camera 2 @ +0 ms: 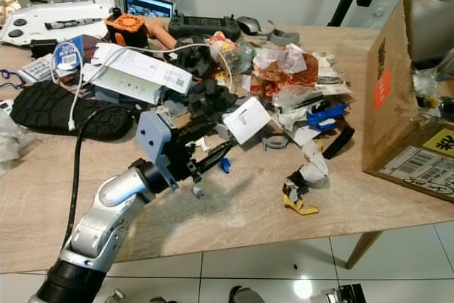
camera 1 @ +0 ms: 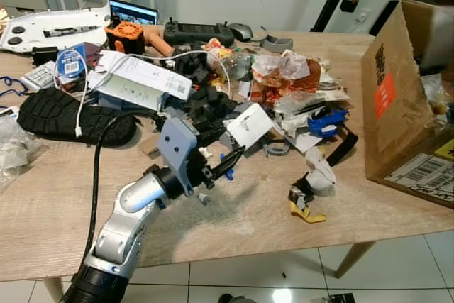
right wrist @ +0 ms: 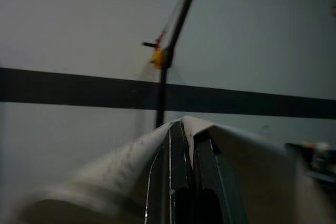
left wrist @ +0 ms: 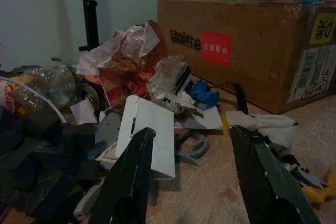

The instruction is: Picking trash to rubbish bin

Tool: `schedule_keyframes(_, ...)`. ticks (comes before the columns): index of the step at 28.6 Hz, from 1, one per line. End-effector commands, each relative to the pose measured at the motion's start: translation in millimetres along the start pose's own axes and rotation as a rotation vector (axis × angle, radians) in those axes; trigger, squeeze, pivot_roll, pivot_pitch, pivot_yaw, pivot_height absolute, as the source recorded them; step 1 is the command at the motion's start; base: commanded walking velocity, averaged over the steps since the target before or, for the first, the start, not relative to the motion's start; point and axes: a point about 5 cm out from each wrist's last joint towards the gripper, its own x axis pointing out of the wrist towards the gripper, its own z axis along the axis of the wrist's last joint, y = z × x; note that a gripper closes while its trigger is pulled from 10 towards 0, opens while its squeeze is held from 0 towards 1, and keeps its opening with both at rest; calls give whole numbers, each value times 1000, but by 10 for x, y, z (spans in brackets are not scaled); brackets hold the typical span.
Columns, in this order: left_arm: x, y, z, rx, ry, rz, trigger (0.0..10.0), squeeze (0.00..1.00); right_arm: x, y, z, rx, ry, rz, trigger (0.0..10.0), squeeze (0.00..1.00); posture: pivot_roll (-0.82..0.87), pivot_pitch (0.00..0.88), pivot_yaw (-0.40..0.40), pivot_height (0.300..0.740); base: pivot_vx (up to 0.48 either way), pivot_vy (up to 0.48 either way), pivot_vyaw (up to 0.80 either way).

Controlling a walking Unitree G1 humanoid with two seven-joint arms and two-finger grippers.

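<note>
Left end effector (camera 1: 225, 162) hovers low at the near side of the clutter, fingers spread, lined up on the white card (camera 1: 249, 125), likely next for the cardboard box (camera 1: 403, 104); the right one's (right wrist: 184, 145) fingers are pressed together on pale paper.

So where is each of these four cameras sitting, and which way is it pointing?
Left eye view: on the head, looking down at the cluttered wooden table; the silver left arm and its open end effector show.
Right eye view: the head's other eye, same scene, slightly shifted.
Left wrist view: on the left wrist, looking along its black fingers toward the white folded card and brown cardboard box.
Right wrist view: on the right wrist, facing a wall; fingers pressed together on pale material.
Shared: card, box.
</note>
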Motion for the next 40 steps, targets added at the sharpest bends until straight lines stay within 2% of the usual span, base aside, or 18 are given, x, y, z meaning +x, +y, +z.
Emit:
schedule_keyframes(1, 3, -43, -38, -9, 4, -15, 10000, 0, 2, -143, 129, -38, -37, -53, 0, 0, -45, 154, -94, 740, 0, 0, 0)
schedule_keyframes(10, 2, -48, -54, -13, 6, -22, 10000, 0, -64, -341, 163, -78, -26, -127, 0, 0, -50, 153, -87, 740, 0, 0, 0)
schedule_keyframes(11, 17, -53, -54, -14, 5, -25, 10000, 0, -99, -348, 105, -98, -6, -124, 4471, 0, -50, 153, -87, 740, 0, 0, 0)
schedule_keyframes(12, 17, -53, -54, -14, 5, -25, 10000, 0, -99, -348, 105, -98, -6, -124, 4471, 0, -50, 153, -87, 740, 0, 0, 0)
schedule_keyframes(13, 24, -56, -52, -14, 4, -26, 10000, 0, -114, -355, 84, -105, 1, -127, 8706, 0, -50, 153, -87, 740, 0, 0, 0)
schedule_keyframes(14, 28, -57, -49, -14, 3, -28, 10000, 0, -125, -364, 72, -112, 3, -134, 10000, 0, -42, 153, -83, 740, 0, 0, 0)
schedule_keyframes(18, 25, -57, -45, -14, 3, -32, 10000, 0, -148, -394, 59, -123, 4, -152, 10000, 0, -39, 153, -80, 740, 0, 0, 0)
schedule_keyframes(19, 22, -56, -46, -14, 4, -34, 10000, 0, -153, -404, 62, -128, 4, -157, 10000, 161, -39, 153, -80, 740, 0, 0, 0)
schedule_keyframes(20, 16, -54, -48, -14, 6, -37, 10000, 0, -157, -419, 74, -138, -1, -164, 10000, 627, -41, 153, -78, 740, 0, 0, 0)
schedule_keyframes(21, 16, -54, -48, -14, 6, -37, 10000, 0, -157, -419, 74, -138, -1, -164, 10000, 627, -41, 153, -78, 740, 0, 0, 0)
schedule_keyframes(22, 16, -54, -49, -14, 7, -38, 10000, 0, -159, -432, 88, -142, -5, -169, 10000, 749, -41, 153, -78, 740, 0, 0, 0)
schedule_keyframes(24, 16, -54, -49, -14, 7, -38, 10000, 0, -159, -440, 97, -145, -7, -172, 10000, 749, -41, 153, -78, 740, 0, 0, 0)
schedule_keyframes(25, 19, -57, -50, -14, 6, -40, 10000, 0, -162, -462, 116, -152, -9, -180, 10000, 871, -41, 153, -77, 740, 0, 0, 0)
schedule_keyframes(27, 20, -58, -51, -15, 6, -40, 10000, 0, -163, -469, 121, -154, -10, -183, 10000, 871, -41, 153, -77, 740, 0, 0, 0)
schedule_keyframes(29, 21, -61, -52, -15, 6, -41, 10000, 0, -171, -492, 133, -166, -9, -194, 10000, 1000, -41, 154, -76, 740, 0, 0, 0)
schedule_keyframes(36, 22, -62, -54, -16, 8, -43, 10000, 0, -207, -568, 105, -198, 35, -250, 10000, 1000, -41, 154, -76, 740, 0, 0, 0)
schedule_keyframes(37, 18, -63, -54, -16, 9, -44, 10000, 0, -225, -592, 76, -210, 62, -275, 10000, 0, -39, 156, -73, 740, 0, 0, 0)
schedule_keyframes(40, 8, -60, -54, -15, 11, -44, 10000, 0, -235, -590, 34, -207, 84, -289, 10000, 0, -36, 158, -71, 740, 0, 0, 0)
